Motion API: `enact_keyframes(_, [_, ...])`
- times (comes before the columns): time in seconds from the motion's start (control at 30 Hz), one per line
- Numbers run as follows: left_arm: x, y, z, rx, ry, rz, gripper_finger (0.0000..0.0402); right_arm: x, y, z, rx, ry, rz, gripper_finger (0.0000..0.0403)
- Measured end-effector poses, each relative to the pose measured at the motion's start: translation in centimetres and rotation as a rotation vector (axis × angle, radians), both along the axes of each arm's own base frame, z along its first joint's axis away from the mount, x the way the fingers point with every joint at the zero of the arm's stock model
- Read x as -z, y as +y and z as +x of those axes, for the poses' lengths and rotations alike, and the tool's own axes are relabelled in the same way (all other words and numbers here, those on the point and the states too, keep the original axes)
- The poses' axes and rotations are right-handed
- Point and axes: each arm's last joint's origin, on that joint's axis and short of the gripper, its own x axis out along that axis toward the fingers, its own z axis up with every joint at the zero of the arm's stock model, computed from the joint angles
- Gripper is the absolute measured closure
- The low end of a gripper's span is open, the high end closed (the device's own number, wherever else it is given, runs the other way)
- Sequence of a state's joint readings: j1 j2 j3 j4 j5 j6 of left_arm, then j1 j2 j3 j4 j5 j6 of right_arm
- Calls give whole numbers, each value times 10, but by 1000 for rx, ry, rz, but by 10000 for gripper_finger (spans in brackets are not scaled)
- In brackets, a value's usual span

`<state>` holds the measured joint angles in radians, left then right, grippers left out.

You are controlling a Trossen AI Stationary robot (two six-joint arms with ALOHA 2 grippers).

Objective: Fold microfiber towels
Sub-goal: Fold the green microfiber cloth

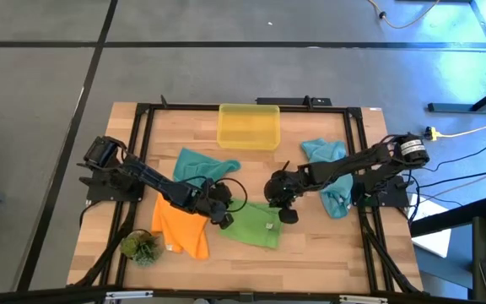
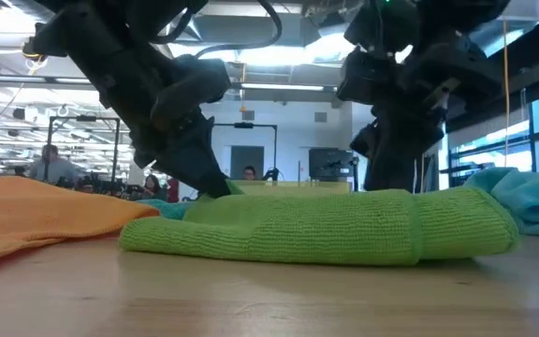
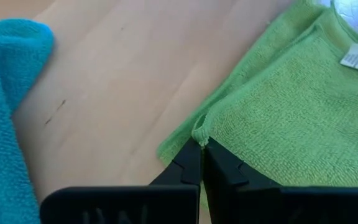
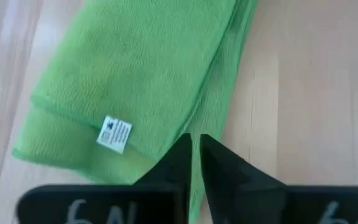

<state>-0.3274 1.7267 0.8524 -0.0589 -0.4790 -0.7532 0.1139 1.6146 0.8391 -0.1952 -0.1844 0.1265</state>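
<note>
The green towel (image 1: 256, 225) lies folded near the middle of the worktop (image 1: 327, 253), a bit toward the front edge, white tag (image 4: 115, 134) facing up. The left gripper (image 3: 201, 144) is pinched tight on a corner of it: the fingers (image 3: 185, 163) are fully closed with a bit of green fabric nipped between the tips. The right gripper (image 4: 193, 140) sits over the towel's other side, fingers almost together with just a thin slit showing, tips over the folded edge; can't tell if any cloth is actually caught in there. The orange towel (image 1: 180, 228) is near the front-left corner, close to the green one. One teal towel (image 1: 199, 165) is behind them, another teal towel (image 1: 332, 173) lies by the right edge under the right arm.
</note>
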Motion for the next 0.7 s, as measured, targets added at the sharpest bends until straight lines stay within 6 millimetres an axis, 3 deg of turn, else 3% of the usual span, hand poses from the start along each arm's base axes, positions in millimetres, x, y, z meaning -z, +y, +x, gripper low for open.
enact_keyframes(0.27, [0, 0, 0, 13, 7, -12, 401, -4, 5, -5, 36, 61, 134, 313])
enact_keyframes(0.5, [0, 0, 0, 14, 7, -11, 401, 17, 11, -3, 70, 178, 217, 278])
enact_keyframes(0.7, [0, -1, 0, 15, 7, -11, 401, 27, 10, -1, 90, 245, 290, 271])
